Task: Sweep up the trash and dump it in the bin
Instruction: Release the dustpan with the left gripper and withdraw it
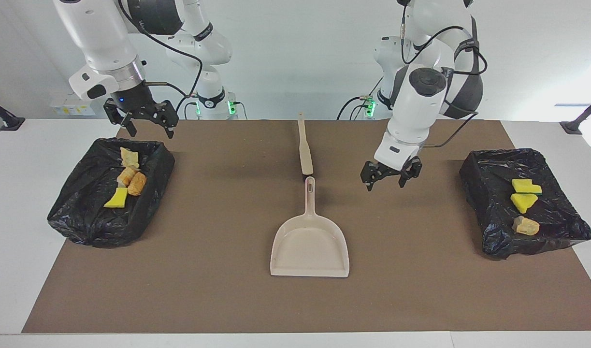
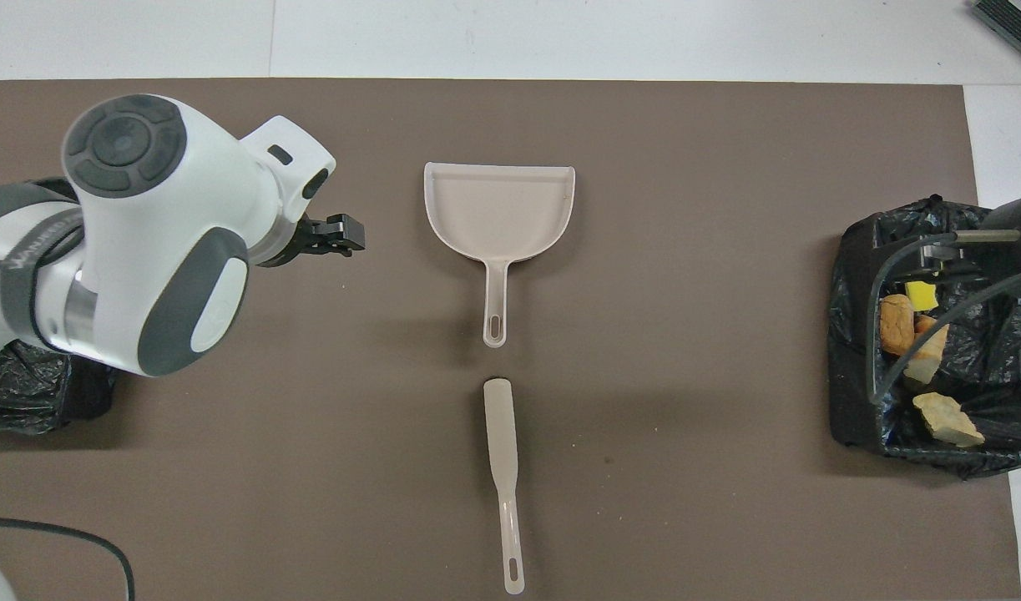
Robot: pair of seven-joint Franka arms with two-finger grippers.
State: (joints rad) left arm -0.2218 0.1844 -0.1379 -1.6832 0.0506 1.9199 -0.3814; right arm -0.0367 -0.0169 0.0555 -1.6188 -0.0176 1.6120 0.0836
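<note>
- now the trash (image 1: 127,183) lies in two lots: yellow chunks and brown bread-like lumps inside the black bag-lined bin (image 1: 109,193) at the right arm's end of the table, and two yellow chunks with one brown lump (image 1: 526,225) in the second black bin (image 1: 522,200) at the left arm's end.
- between the bins, mid-mat, the beige dustpan (image 1: 309,244) lies flat and empty, its handle pointing toward the robots.
- just nearer to the robots, in line with that handle but apart from it, lies a beige scraper (image 1: 304,150).
- both tools rest on the brown mat (image 1: 218,270).
- left gripper (image 1: 391,178) hangs over bare mat between the dustpan and the second bin, fingers spread apart, holding nothing.
- right gripper (image 1: 141,121) hovers over the robot-side edge of the first bin, fingers spread wide, holding nothing.
</note>
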